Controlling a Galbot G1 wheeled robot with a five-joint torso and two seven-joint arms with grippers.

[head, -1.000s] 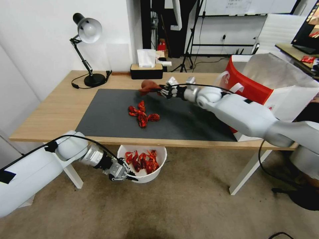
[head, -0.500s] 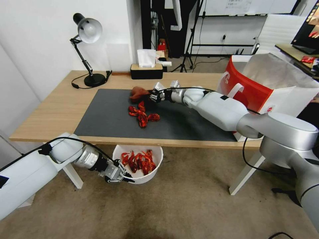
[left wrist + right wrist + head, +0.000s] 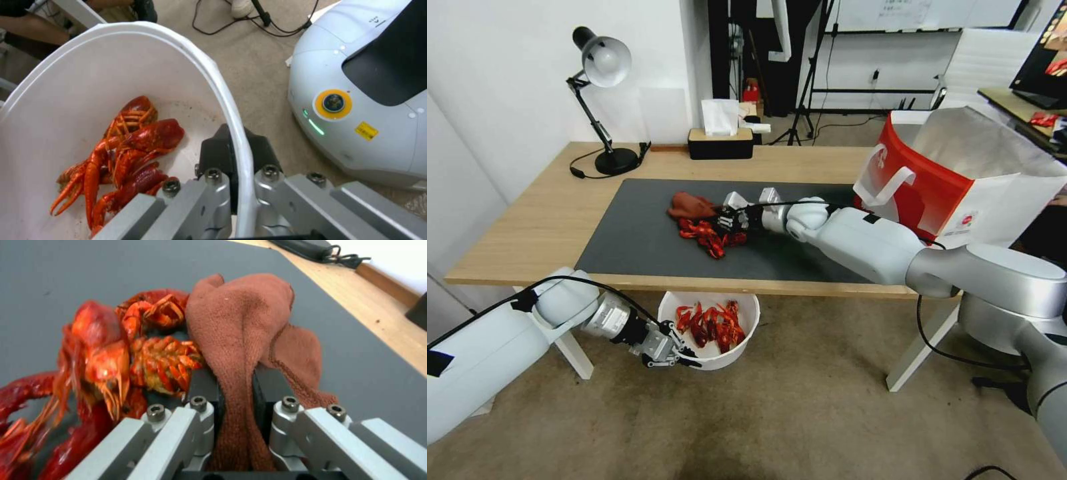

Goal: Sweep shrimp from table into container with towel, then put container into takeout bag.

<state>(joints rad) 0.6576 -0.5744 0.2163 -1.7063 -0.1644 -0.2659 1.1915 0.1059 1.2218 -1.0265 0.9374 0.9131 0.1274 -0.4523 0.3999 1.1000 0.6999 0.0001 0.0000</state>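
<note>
White container (image 3: 710, 331), part-filled with shrimp (image 3: 710, 325), hangs below the table (image 3: 527, 227) edge, its rim pinched by the left gripper (image 3: 675, 354). Right gripper (image 3: 720, 220) clamps the towel (image 3: 689, 205) against loose shrimp on the mat (image 3: 627, 233).

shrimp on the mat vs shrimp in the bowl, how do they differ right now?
Place: the shrimp on the mat lie on the table's dark mat; the shrimp in the container sit in the white container held below the table edge.
Contact: the mat heap touches the towel clamped in the right gripper; the container's heap touches no cloth, and the left gripper pinches the rim.
Shared: bright red-orange, leggy, heaped.
</note>
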